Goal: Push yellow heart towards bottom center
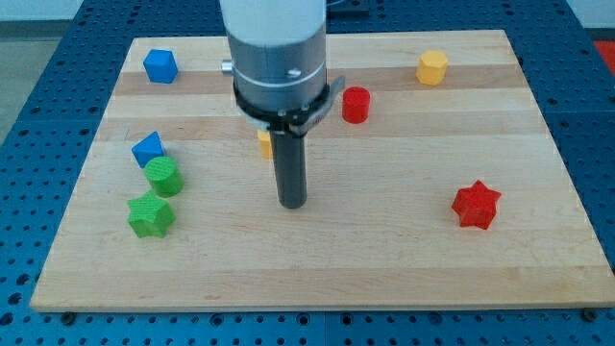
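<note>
The yellow heart [264, 143] is mostly hidden behind my rod near the board's middle; only a small yellow edge shows at the rod's left. My tip [292, 204] rests on the board just below and slightly right of that block, close to it. I cannot tell whether they touch. The arm's grey and white body covers the top middle of the board.
A blue block [160, 66] at the top left, a yellow hexagon [432, 68] at the top right, a red cylinder [356, 105] right of the arm. A blue block [148, 149], green cylinder [163, 177] and green star [151, 215] cluster at the left. A red star [477, 205] at the right.
</note>
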Robot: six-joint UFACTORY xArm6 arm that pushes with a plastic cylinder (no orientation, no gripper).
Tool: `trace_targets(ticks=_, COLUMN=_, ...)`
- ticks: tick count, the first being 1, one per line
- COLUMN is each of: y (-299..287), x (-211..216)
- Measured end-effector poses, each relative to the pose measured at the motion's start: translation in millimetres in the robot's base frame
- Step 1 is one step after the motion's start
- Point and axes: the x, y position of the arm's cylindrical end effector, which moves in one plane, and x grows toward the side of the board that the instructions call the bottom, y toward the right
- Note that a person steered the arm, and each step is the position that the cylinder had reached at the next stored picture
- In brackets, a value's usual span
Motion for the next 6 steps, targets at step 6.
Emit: trace_targets(ticks=6, y=-31, x=-110)
